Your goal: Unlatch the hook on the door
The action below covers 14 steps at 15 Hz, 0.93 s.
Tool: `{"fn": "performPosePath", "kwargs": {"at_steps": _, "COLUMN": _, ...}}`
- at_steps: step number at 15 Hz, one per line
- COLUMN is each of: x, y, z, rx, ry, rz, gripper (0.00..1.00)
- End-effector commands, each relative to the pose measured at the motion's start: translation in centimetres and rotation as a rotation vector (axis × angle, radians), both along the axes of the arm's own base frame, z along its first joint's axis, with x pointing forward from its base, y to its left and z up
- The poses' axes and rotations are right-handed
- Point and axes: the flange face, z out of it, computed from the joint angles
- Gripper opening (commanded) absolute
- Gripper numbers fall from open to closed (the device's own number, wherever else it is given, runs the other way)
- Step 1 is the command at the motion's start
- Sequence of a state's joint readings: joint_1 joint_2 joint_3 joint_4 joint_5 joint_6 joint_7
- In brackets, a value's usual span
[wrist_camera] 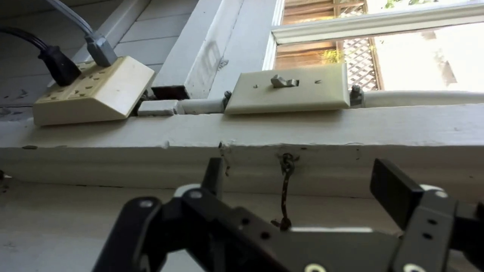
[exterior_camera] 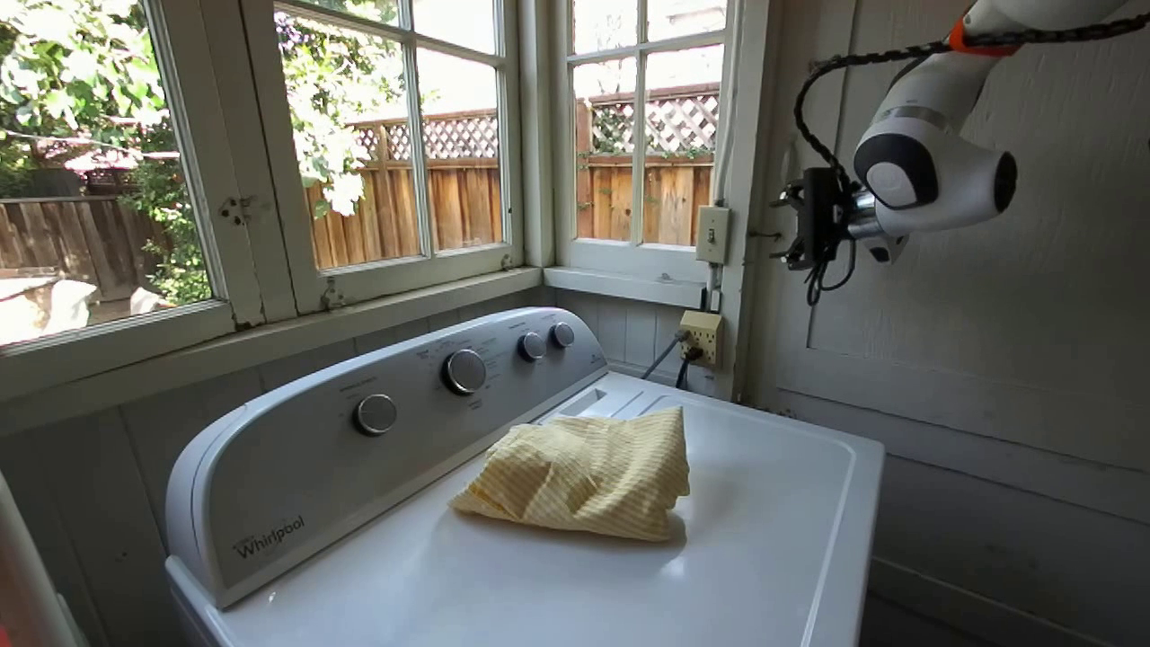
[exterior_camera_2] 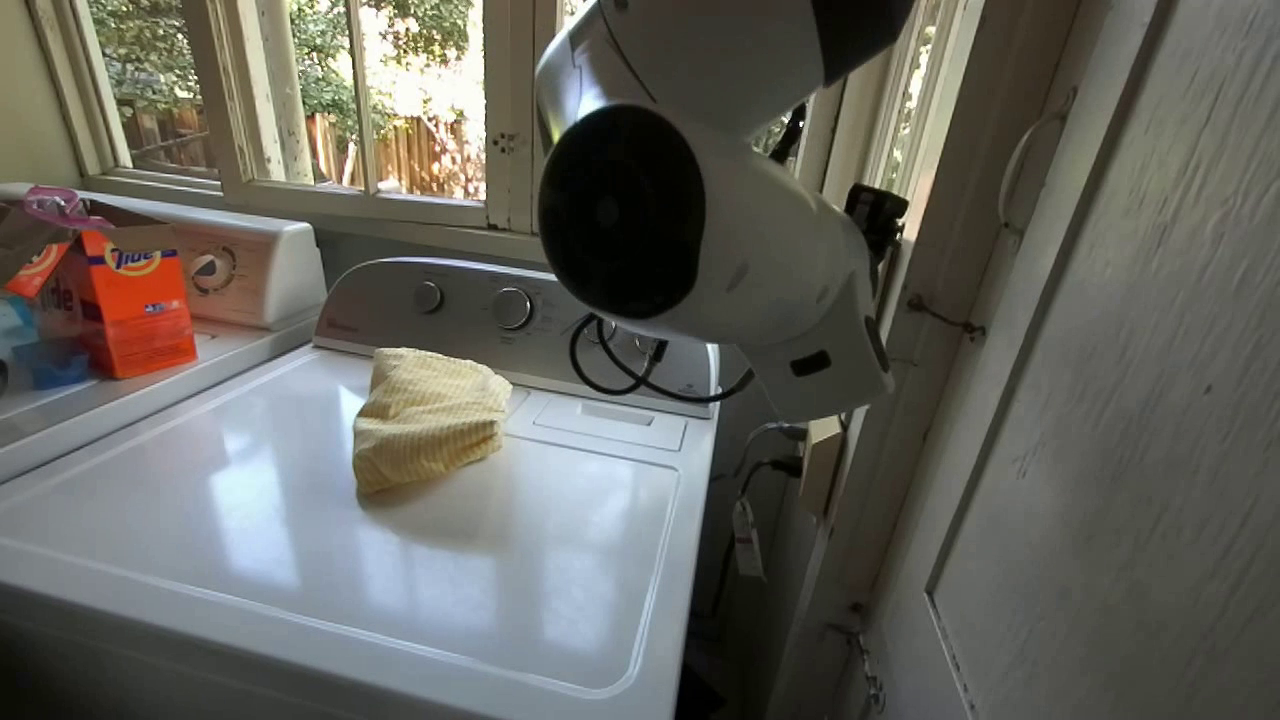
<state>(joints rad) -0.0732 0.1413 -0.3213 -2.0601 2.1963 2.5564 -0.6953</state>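
The hook (exterior_camera_2: 945,318) is a thin dark rod spanning from the frame to the door (exterior_camera_2: 1150,420). It also shows in an exterior view (exterior_camera: 765,235) beside the grey-white door (exterior_camera: 970,377). In the wrist view the hook (wrist_camera: 284,192) lies between the fingers, left of their middle; its upper end meets an eye on the frame and its lower end is partly hidden by the gripper. My gripper (wrist_camera: 298,166) is wide open and empty, fingers apart on both sides of the hook. In an exterior view the gripper (exterior_camera: 778,228) faces the frame. Touching is not visible.
A light switch (wrist_camera: 287,88) and an outlet box with plugged cords (wrist_camera: 94,90) sit on the frame nearby. A pale handle (exterior_camera_2: 1020,165) and a lower latch (exterior_camera_2: 866,665) are on the door side. A washer (exterior_camera: 764,539) with a yellow cloth (exterior_camera: 584,472) stands below.
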Motion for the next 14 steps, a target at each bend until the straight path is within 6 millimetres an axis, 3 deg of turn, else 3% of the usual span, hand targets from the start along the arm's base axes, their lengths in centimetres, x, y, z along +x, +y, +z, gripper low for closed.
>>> {"fn": "performPosePath", "kwargs": {"at_steps": 1, "x": 1.9, "y": -0.9, "z": -1.3, "rx": -0.045, "ry": -0.102, "rz": -0.04, "gripper": 1.0}}
{"fn": "performPosePath", "kwargs": {"at_steps": 2, "x": 2.6, "y": -1.2, "z": -1.5, "rx": -0.045, "ry": -0.139, "rz": -0.082, "gripper": 1.0}}
{"fn": "performPosePath", "kwargs": {"at_steps": 3, "x": 1.3, "y": -0.4, "z": -0.7, "rx": -0.025, "ry": -0.077, "rz": -0.034, "gripper": 1.0}}
{"fn": "performPosePath", "kwargs": {"at_steps": 14, "x": 3.2, "y": -2.8, "z": -1.6, "rx": -0.106, "ry": -0.149, "rz": -0.133, "gripper": 1.0}}
